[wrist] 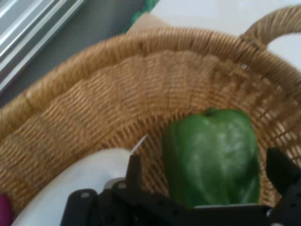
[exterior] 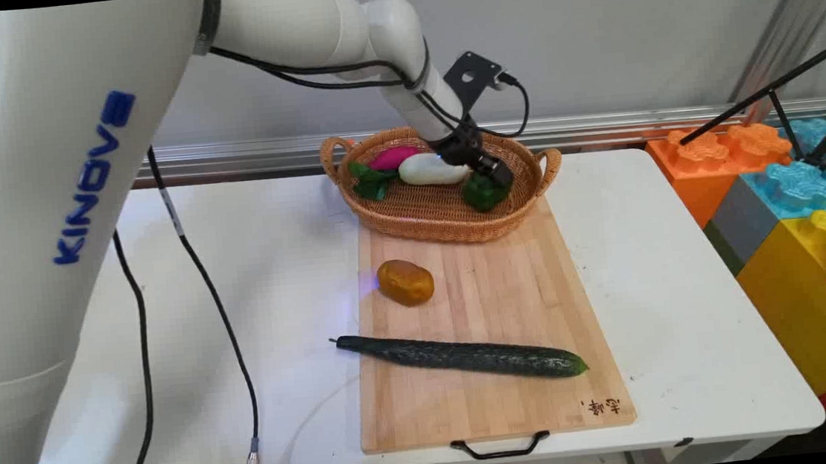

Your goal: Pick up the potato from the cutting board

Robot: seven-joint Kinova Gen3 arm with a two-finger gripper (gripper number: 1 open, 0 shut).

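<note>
Main view first: one white table point(exterior: 282, 273) carries one wooden cutting board point(exterior: 487, 315), and one wicker basket point(exterior: 449, 217) sits on the board's far end. The black gripper point(exterior: 492, 174) is down inside that basket at one green bell pepper point(exterior: 483, 193). From the hand view its fingers point(wrist: 134, 172) stand apart on either side of the pepper point(wrist: 211, 155), not yet pressing on it. Close beside the gripper lies one white radish point(exterior: 431, 169) with green leaves, and past that one pink radish point(exterior: 393, 157). Out on the board, well apart from the gripper, are one long cucumber point(exterior: 469, 356) and one brown potato point(exterior: 405, 282). Coloured foam blocks point(exterior: 793, 214) are stacked off to the table's right.
</note>
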